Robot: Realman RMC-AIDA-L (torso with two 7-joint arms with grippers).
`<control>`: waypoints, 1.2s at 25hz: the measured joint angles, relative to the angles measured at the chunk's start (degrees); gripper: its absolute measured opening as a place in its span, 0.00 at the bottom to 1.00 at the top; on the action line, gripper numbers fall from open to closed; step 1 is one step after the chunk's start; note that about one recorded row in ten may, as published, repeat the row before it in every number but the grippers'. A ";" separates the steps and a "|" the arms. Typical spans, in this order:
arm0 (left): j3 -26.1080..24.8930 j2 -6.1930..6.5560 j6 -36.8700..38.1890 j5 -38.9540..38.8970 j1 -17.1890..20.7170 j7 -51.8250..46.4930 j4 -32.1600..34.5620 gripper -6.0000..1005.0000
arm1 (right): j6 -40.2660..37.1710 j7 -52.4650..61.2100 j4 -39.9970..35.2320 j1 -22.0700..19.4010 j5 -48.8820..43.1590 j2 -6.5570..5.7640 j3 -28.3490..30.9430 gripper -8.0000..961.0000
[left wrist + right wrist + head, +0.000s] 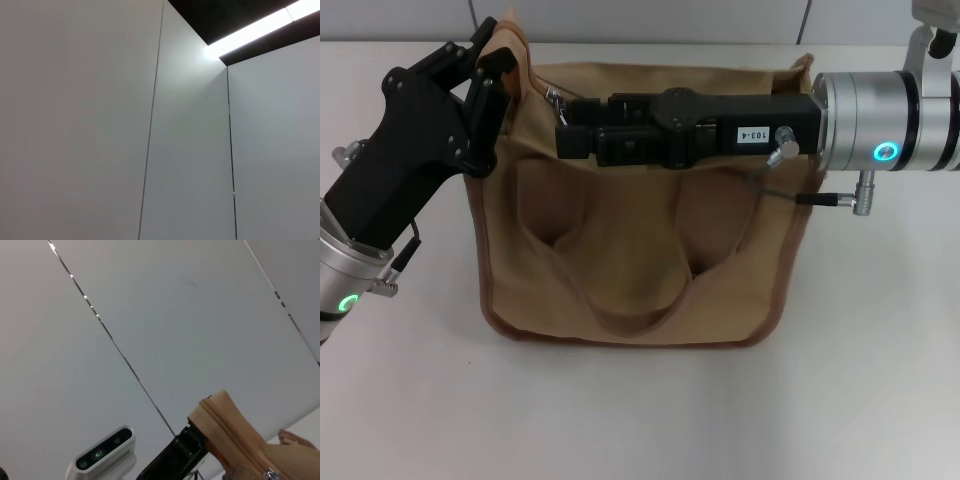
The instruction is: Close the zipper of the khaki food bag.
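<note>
The khaki food bag [630, 250] stands on the white table, its two handles hanging down the front. My left gripper [488, 78] is at the bag's top left corner, shut on the corner fabric [222, 422], which it holds up. My right gripper [566, 132] reaches in level from the right, along the bag's top, with its tip near that left end. Its fingers [588, 142] are pressed together at the zipper's silver pull tab [556, 100]. The zipper [239, 442] runs down from the raised corner. The right arm hides most of the zipper line in the head view.
The white table [640, 410] extends in front of the bag and on both sides of it. A white panelled wall [100, 125] stands behind. A thin cable [790, 196] hangs from the right wrist over the bag's upper right part.
</note>
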 joint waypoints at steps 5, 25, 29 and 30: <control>0.00 0.00 0.15 -0.03 -0.07 0.00 0.00 0.09 | -0.02 -0.01 0.00 0.47 0.04 0.03 -0.61 0.79; -0.09 0.00 0.29 -0.10 -0.27 0.00 -0.09 0.09 | 1.55 0.26 -0.02 0.58 0.07 0.02 -1.51 0.78; -0.09 0.00 0.31 -0.10 -0.27 0.00 -0.20 0.09 | 1.71 0.03 0.01 0.57 -0.09 0.02 -1.72 0.77; -0.09 0.00 0.31 -0.10 -0.27 0.00 -0.20 0.09 | 1.75 -0.90 0.04 0.54 -0.08 0.01 -1.88 0.76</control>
